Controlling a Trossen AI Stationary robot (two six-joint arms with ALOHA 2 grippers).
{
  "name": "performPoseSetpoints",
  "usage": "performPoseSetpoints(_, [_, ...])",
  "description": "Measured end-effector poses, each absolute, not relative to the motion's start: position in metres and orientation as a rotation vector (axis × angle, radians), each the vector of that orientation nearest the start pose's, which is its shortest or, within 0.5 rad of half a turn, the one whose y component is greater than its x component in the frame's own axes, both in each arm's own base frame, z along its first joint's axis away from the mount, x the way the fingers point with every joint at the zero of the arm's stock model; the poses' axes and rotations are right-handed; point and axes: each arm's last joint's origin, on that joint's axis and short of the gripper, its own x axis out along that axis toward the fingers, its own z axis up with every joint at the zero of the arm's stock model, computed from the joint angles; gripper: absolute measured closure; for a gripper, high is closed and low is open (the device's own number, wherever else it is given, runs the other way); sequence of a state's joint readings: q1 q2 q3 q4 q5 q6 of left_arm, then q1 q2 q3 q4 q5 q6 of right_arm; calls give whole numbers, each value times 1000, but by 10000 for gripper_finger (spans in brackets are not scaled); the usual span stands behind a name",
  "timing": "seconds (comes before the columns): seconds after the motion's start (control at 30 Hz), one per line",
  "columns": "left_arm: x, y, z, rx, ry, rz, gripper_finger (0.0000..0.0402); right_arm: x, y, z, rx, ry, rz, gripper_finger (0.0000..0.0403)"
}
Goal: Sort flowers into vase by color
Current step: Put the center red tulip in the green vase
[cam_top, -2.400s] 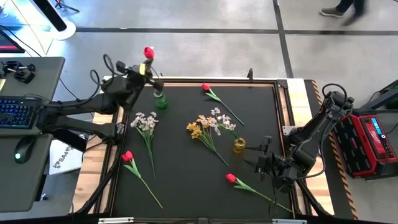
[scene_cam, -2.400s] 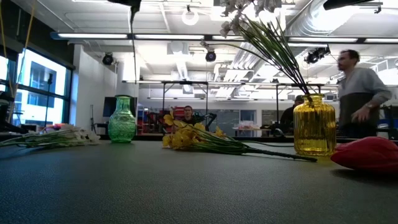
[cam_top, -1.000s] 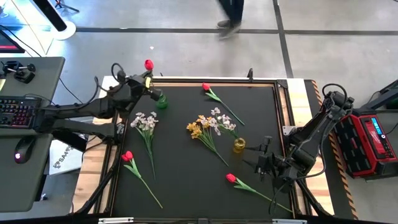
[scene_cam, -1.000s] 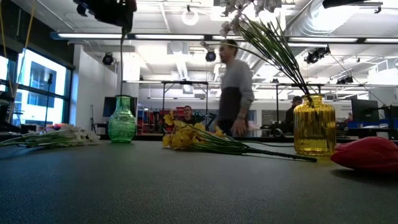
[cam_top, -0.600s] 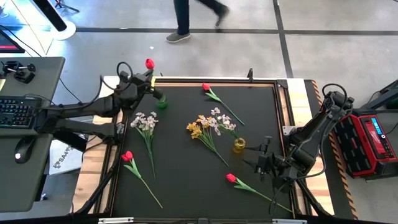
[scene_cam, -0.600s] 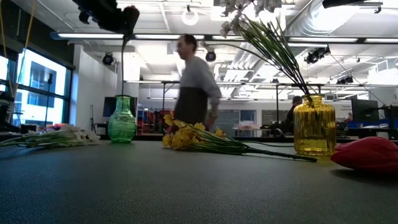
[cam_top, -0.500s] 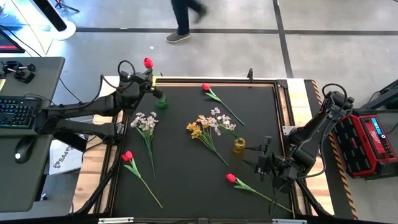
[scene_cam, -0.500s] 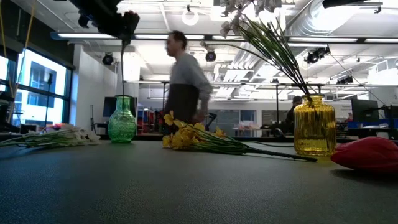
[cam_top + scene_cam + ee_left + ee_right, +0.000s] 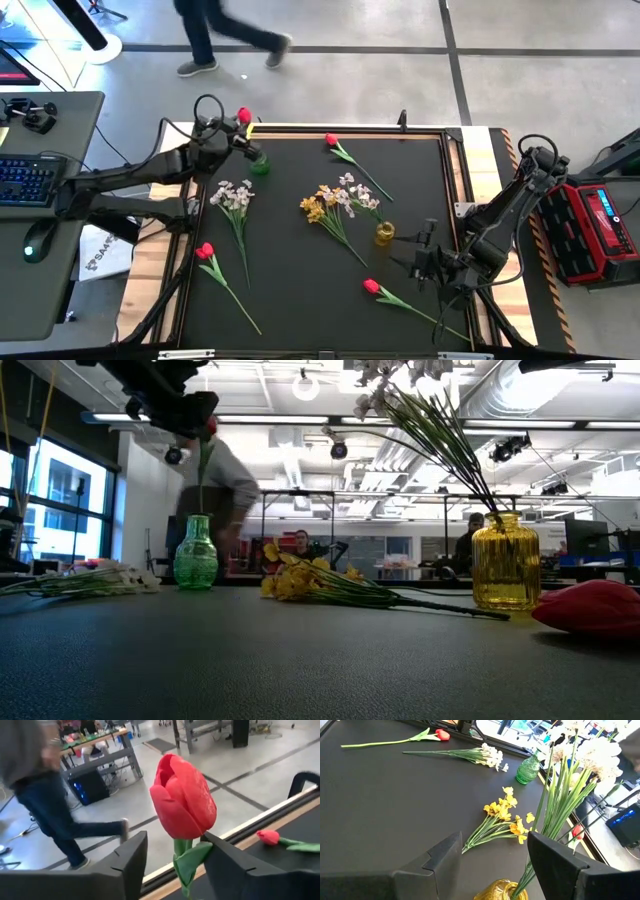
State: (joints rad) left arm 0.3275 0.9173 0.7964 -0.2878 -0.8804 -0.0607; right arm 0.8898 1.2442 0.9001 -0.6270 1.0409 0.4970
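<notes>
Red artificial tulip stands stem-down in the green ribbed glass vase at the black mat's far left corner. Left gripper is around its stem just under the bloom, fingers spread, not pinching. Right gripper sits near the yellow glass vase holding white blossoms, fingers apart, empty.

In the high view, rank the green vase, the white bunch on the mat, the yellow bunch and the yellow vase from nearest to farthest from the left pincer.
1. Green vase, just beside the left pincer.
2. White bunch, left side of the mat.
3. Yellow bunch, mid-mat.
4. Yellow vase, right side, near the right pincer.
</notes>
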Motion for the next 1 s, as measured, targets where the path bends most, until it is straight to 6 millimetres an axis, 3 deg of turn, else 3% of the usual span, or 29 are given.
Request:
performPoseSetpoints(0.2, [163,78,332,4,433,1199,202,166,165,259,-315,491,-265,188])
performPoseSetpoints(0.5, [151,62,359,-43,494,1128,212,165,165,258,-314,520,-236,188])
performPoseSetpoints(0.67, [152,55,362,-58,477,1103,222,165,165,258,-312,525,-230,188])
performPoseSetpoints(1.0, [165,61,353,-25,554,1110,212,165,165,258,-311,526,-228,188])
